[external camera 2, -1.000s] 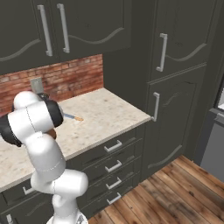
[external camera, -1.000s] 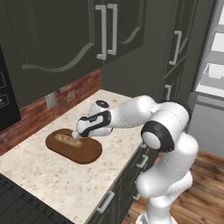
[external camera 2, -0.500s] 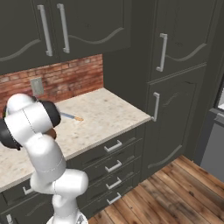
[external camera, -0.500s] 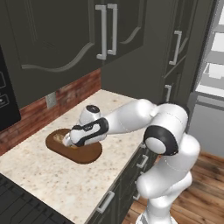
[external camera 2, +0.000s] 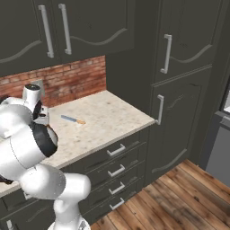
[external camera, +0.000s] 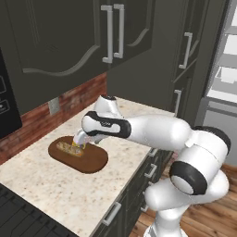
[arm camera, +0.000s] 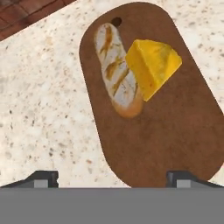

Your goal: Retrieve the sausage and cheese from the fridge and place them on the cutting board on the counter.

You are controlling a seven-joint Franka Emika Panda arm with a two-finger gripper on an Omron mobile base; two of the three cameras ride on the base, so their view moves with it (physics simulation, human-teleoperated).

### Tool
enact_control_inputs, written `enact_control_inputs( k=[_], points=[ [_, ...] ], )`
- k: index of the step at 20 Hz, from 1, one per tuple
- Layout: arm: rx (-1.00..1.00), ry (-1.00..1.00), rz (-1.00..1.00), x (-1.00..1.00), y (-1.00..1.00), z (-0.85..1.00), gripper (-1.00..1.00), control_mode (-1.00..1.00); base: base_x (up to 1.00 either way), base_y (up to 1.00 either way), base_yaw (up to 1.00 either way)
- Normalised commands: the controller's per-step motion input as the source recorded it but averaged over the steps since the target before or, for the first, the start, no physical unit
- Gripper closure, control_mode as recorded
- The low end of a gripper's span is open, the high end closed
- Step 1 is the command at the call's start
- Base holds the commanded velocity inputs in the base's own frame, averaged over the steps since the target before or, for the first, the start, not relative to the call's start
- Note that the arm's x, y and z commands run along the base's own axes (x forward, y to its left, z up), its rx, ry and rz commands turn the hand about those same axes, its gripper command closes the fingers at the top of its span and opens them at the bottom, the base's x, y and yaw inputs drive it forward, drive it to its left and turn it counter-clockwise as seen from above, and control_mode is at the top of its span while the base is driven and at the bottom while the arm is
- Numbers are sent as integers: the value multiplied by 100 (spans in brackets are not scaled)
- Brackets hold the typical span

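I am looking down on the cutting board (arm camera: 175,131) lying on the speckled counter (arm camera: 39,105). The cheese (arm camera: 152,65) is sitting on the board, leaning against the sausage beside it. My gripper (arm camera: 113,178) is hanging above with its fingertips (arm camera: 41,178) spread wide, holding nothing

Yellow cheese wedge (arm camera: 152,66) on cutting board (arm camera: 175,131)

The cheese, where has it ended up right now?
In the hand view the cheese lies on the cutting board, near the end with the hole, leaning against the sausage, on the counter.
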Motion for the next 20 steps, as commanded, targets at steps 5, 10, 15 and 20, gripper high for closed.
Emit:
enact_control_inputs(
  k=[5,10,15,20],
  points=[
    [0,20,-2,-76,-55,27,-100,-100,0,0,0],
    [-2,23,-10,-47,-88,58,-100,-100,0,0,0],
    [-27,13,-16,-28,-81,86,-100,-100,0,0,0],
    [-36,1,-21,-37,-83,77,-100,-100,0,0,0]
  ],
)
